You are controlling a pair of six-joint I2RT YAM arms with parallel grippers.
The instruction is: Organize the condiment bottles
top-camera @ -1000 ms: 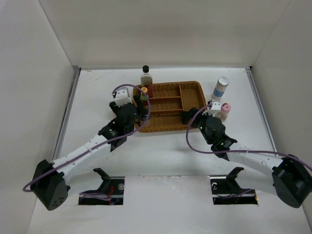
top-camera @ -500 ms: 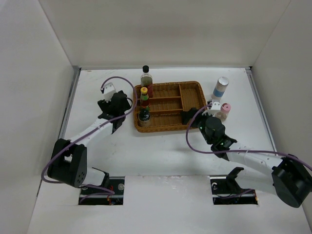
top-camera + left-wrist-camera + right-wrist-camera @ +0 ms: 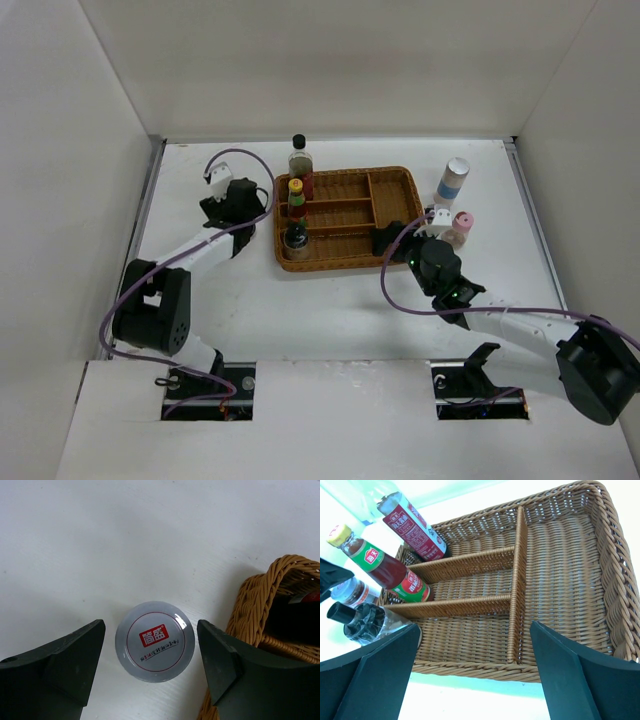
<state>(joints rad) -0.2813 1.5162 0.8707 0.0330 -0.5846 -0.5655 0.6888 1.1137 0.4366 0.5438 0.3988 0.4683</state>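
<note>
Straddling the lavender-lidded jar point(image 3: 155, 641), left tool point(image 3: 151, 630) open; right tool point(image 3: 474, 627) wide, empty.

Left wrist view: the wicker tray point(image 3: 260, 605) is cut off from 3 to 5 o'clock. The lavender-lidded jar point(image 3: 155, 641) shows only its lid, with fine script too small to read. Overhead view: the left gripper point(image 3: 248, 205), at the tray's 9 o'clock, hides that jar.
</note>
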